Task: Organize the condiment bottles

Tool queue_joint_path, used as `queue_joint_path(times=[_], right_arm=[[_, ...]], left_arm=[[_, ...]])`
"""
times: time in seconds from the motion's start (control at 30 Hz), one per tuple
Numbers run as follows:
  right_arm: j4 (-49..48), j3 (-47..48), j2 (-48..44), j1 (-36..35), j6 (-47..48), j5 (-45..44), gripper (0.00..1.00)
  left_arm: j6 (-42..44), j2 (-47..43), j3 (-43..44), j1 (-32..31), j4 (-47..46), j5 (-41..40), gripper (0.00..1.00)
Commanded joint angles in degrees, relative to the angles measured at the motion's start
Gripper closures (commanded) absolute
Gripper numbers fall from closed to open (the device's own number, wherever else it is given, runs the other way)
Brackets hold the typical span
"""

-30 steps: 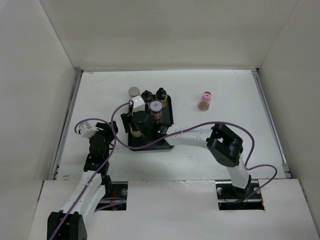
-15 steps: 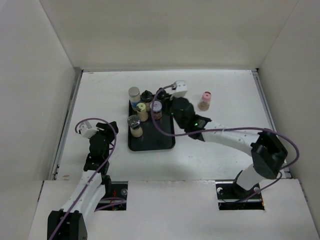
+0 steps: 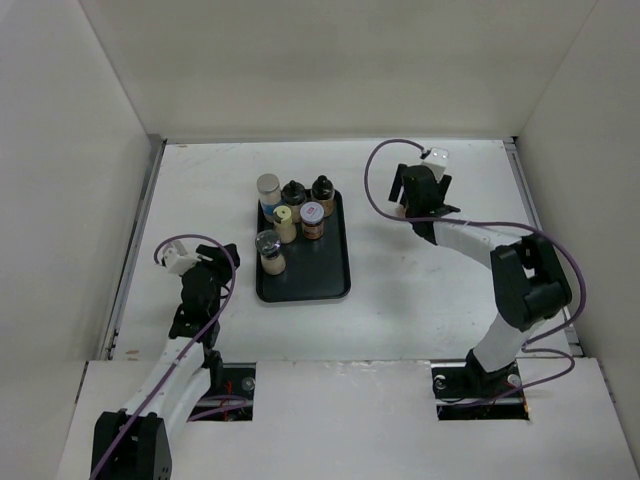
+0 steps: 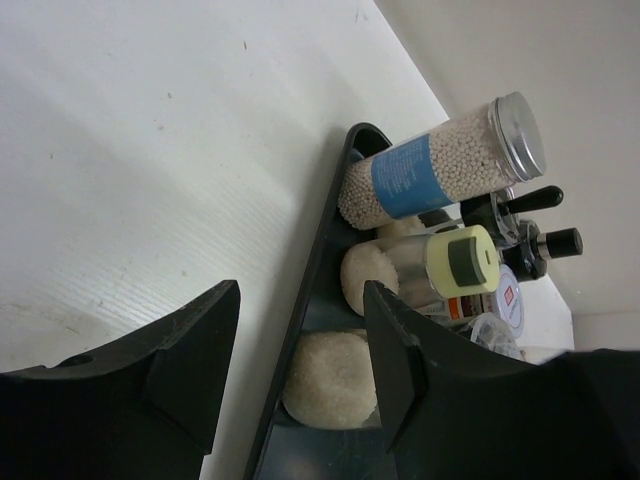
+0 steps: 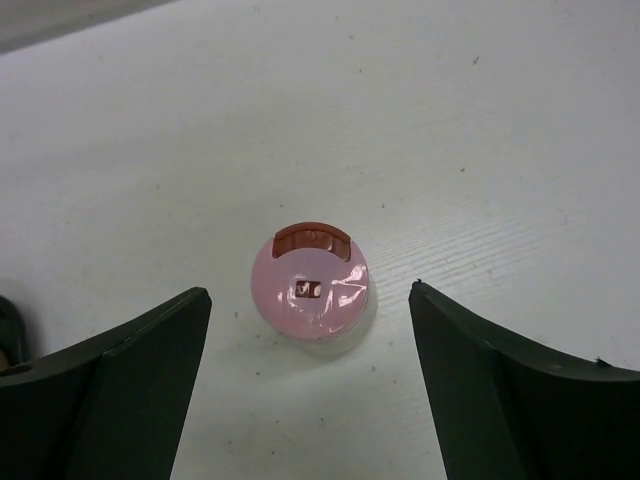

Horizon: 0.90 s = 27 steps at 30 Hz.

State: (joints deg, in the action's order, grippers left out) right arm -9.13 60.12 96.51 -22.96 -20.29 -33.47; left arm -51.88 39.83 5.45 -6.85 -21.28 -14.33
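Observation:
Six condiment bottles stand on the black tray (image 3: 312, 281): a blue-labelled one with a grey cap (image 3: 268, 189), two black-capped (image 3: 293, 191) (image 3: 321, 188), a cream-capped one (image 3: 285, 222), a pink-and-white-lidded one (image 3: 312, 216) and a clear-lidded one (image 3: 268, 246). My right gripper (image 3: 416, 192) hangs open over the seventh, a pink-capped jar (image 5: 310, 291) on the bare table; the jar sits between my open fingers (image 5: 120, 370), untouched. My left gripper (image 3: 200, 287) is open and empty left of the tray. Its wrist view shows the tray rim (image 4: 322, 250) and the blue-labelled jar (image 4: 430, 172).
White walls close in the table on the left, back and right. The tray lies left of centre. The right arm's purple cable loops above the table's right half (image 3: 520, 230).
My right gripper left the tray and swung right and back until it stood over the pink-capped jar. The cream-capped jar now stands on the tray. The left arm barely moved.

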Motion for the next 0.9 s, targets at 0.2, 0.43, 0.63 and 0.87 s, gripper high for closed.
queue_joint_path(times=[0.2,0.43,0.63,0.87], right_arm=[[0.16,6.41,5.79,2.26,0.52,3.41,0.24],[-4.84,3.79,3.79,2.09,1.48,2.80,0.52],[-6.43,-0.52,-6.32,-5.80,2.01,1.39,0.56],[-6.25,-4.04,-11.87,-19.34,4.74,2.53,0.55]], left_arm=[[0.11,2.44,0.26,-0.84,-5.26,0.71,0.49],[0.20,3.41,0.35,-1.19,-6.23,0.53,0.49],[0.29,3.68,0.35,-1.28,-6.50,0.53,0.49],[0.64,2.89,0.44,-1.36,-5.71,0.35,0.49]])
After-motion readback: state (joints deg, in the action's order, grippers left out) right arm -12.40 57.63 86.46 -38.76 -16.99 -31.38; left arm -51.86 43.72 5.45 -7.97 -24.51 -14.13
